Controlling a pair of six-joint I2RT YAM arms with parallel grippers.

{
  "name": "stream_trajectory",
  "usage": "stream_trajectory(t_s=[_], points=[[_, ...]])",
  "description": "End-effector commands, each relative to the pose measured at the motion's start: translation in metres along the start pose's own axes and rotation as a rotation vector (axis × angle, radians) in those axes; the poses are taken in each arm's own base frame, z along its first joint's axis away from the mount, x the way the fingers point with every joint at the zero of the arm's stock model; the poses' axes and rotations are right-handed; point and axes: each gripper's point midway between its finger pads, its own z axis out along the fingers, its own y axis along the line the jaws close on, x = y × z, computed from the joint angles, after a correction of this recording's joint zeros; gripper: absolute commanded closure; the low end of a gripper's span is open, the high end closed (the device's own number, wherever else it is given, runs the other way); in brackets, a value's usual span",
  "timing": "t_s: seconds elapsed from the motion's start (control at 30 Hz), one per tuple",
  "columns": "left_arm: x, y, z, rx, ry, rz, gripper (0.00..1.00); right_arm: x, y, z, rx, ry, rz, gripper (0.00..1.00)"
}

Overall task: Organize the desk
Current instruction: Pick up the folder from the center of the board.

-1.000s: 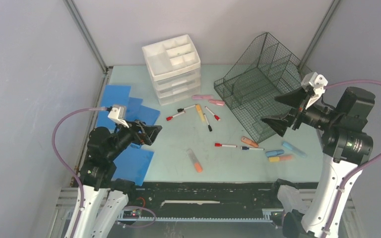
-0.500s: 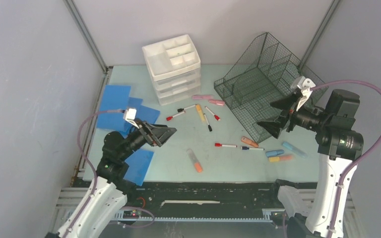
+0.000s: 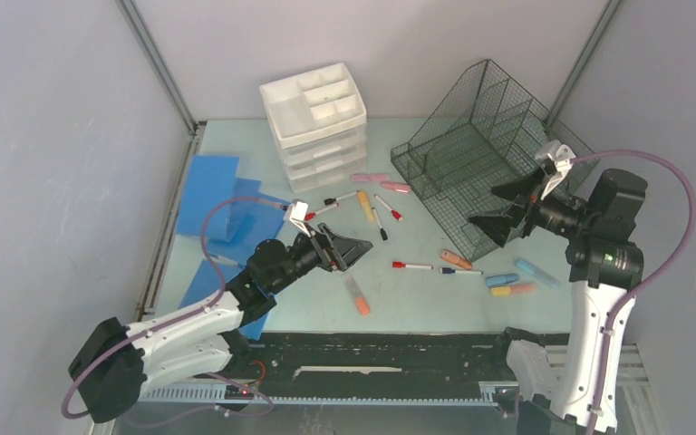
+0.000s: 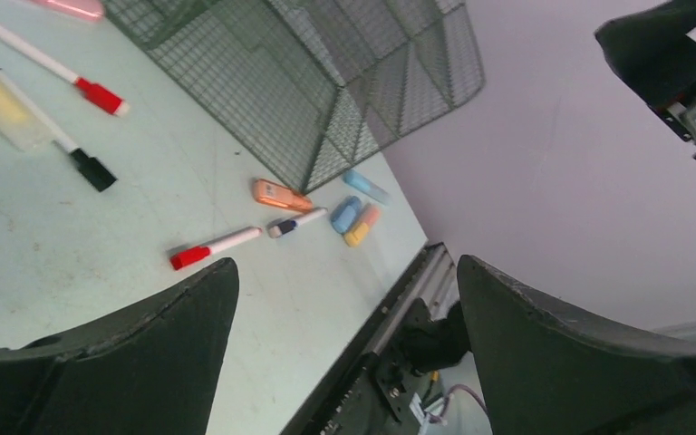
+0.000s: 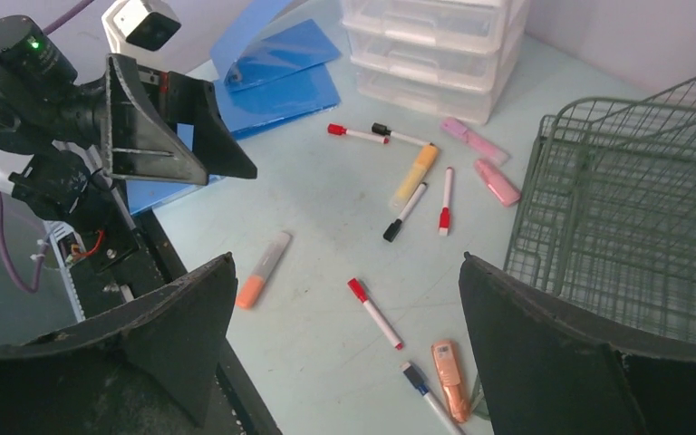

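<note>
The pale mint-green desk (image 3: 417, 304) holds scattered pens. A red-capped marker (image 3: 410, 265) lies mid-desk and also shows in the left wrist view (image 4: 215, 246) and the right wrist view (image 5: 374, 314). An orange-tipped highlighter (image 3: 356, 293) lies near the front edge. An orange eraser-like piece (image 3: 456, 260) lies by the mesh tray. My left gripper (image 3: 355, 252) is open and empty, held above the desk left of the red marker. In its own view (image 4: 346, 265) nothing is between its jaws. My right gripper (image 3: 485, 207) is open and empty, raised beside the tray, as its own view (image 5: 346, 258) also shows.
A white drawer unit (image 3: 315, 122) stands at the back. A dark wire-mesh tray (image 3: 471, 149) sits tilted at the back right. Blue folders (image 3: 227, 195) lie at the left. Pink, yellow and blue highlighters (image 3: 501, 279) and several markers are scattered about. A black rail (image 3: 372, 349) runs along the front.
My left arm has stretched forward and to the right, from over the blue folders to mid-desk. My right gripper has shifted slightly left and down. Both stayed open.
</note>
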Motion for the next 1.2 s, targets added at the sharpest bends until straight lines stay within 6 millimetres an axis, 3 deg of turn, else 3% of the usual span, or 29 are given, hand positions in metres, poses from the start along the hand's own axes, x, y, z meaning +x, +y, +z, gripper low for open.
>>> stream_trajectory(t_s=[0.0, 0.1, 0.23, 0.33, 0.47, 0.6, 0.8, 0.87, 0.97, 1.17], points=[[-0.043, -0.009, 0.013, -0.033, -0.161, 0.057, 0.04, -0.001, 0.007, 0.005, -0.056, -0.022, -0.027, 0.00], [-0.068, 0.016, -0.001, -0.258, -0.183, 0.242, 0.03, 0.008, 0.011, 0.010, -0.093, -0.015, -0.029, 0.00], [-0.122, 0.068, -0.055, -0.696, -0.228, 0.466, 0.02, 0.021, 0.010, 0.016, -0.108, -0.004, -0.032, 0.00], [-0.155, 0.101, -0.098, -0.924, -0.261, 0.510, 0.03, 0.024, 0.009, 0.019, -0.105, 0.008, -0.042, 0.00], [-0.182, 0.136, -0.138, -1.136, -0.294, 0.537, 0.03, 0.029, 0.009, 0.025, -0.117, 0.031, -0.046, 0.00], [-0.207, 0.170, -0.151, -1.332, -0.325, 0.604, 0.07, 0.037, 0.011, 0.034, -0.148, 0.060, -0.029, 0.00], [-0.232, 0.235, -0.160, -1.644, -0.157, 0.718, 0.12, 0.048, 0.014, 0.048, -0.175, 0.110, -0.034, 0.00], [-0.234, 0.259, -0.155, -1.674, -0.076, 0.736, 0.22, 0.049, 0.016, 0.049, -0.183, 0.116, -0.041, 0.00], [-0.239, 0.280, -0.154, -1.756, 0.013, 0.797, 0.32, 0.051, 0.023, 0.052, -0.205, 0.126, -0.054, 0.00], [-0.229, 0.326, -0.161, -1.804, 0.144, 0.805, 0.34, 0.053, 0.028, 0.056, -0.210, 0.136, -0.079, 0.00]])
